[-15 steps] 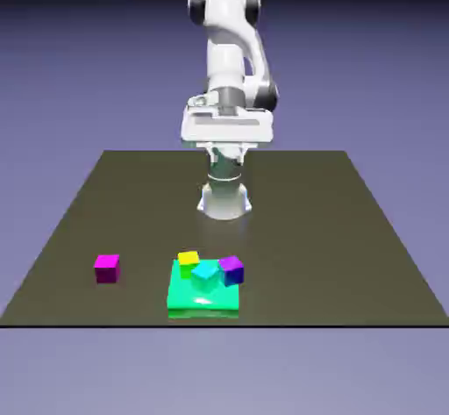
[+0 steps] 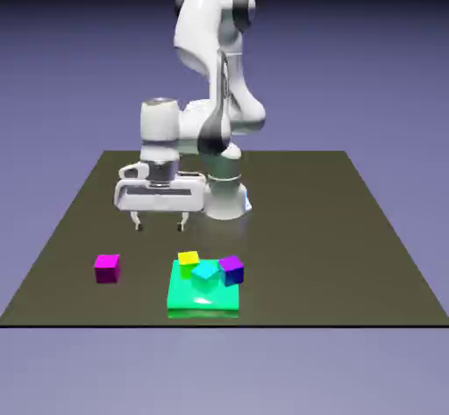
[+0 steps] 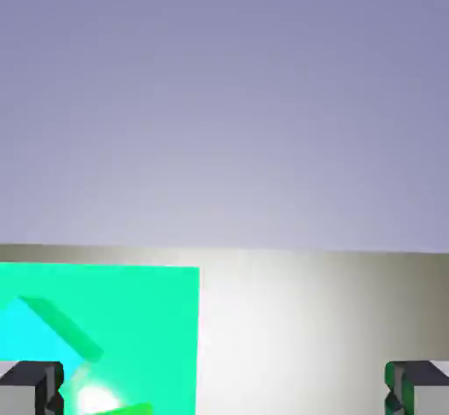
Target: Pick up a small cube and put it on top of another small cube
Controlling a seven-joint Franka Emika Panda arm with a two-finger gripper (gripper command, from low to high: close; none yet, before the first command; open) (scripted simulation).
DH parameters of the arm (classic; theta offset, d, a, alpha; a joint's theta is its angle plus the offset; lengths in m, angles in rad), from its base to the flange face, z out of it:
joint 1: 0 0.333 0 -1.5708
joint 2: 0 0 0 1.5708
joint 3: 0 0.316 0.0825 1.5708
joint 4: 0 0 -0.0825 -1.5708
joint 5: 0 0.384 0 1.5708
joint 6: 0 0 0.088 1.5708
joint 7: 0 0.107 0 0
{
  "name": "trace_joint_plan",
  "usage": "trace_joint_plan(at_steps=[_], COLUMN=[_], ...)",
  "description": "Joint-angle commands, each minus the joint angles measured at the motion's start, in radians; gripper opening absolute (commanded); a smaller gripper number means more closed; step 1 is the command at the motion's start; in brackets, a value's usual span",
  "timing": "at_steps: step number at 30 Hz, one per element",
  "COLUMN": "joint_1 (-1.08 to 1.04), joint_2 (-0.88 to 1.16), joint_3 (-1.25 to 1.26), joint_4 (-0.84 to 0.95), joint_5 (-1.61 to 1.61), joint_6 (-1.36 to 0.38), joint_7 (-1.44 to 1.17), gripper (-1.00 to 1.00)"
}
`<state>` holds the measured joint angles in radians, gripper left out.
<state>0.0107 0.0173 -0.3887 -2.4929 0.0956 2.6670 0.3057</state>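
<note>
Approach step: tool [image 2: 160,226] spread, empty; next, shift to exterior view's left over pink cube [image 2: 107,269], descend.

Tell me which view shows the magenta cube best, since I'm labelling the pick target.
The exterior view: the magenta cube sits whole and unblocked on the table, its top and front visible. The hand view doesn't show it.
</note>
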Motion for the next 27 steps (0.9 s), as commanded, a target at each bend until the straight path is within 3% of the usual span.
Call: trace_joint_plan(at_steps=[1, 11, 18, 19, 27], joint_1=[0.001, 0.001, -0.098, -0.098, 0.030], joint_2=[0.036, 0.398, 0.554, 0.554, 0.367], joint_3=[-0.024, -0.264, -0.152, -0.152, -0.230], joint_4=[0.020, 0.215, 0.217, 0.217, 0.219], joint_5=[0.006, 0.065, 0.173, 0.173, 0.037], joint_6=[-0.023, -0.251, -0.107, -0.107, -0.283], joint_7=[-0.027, -0.295, -0.367, -0.367, -0.259], gripper=[0.00, 0.00, 0.00, -1.00, -1.00])
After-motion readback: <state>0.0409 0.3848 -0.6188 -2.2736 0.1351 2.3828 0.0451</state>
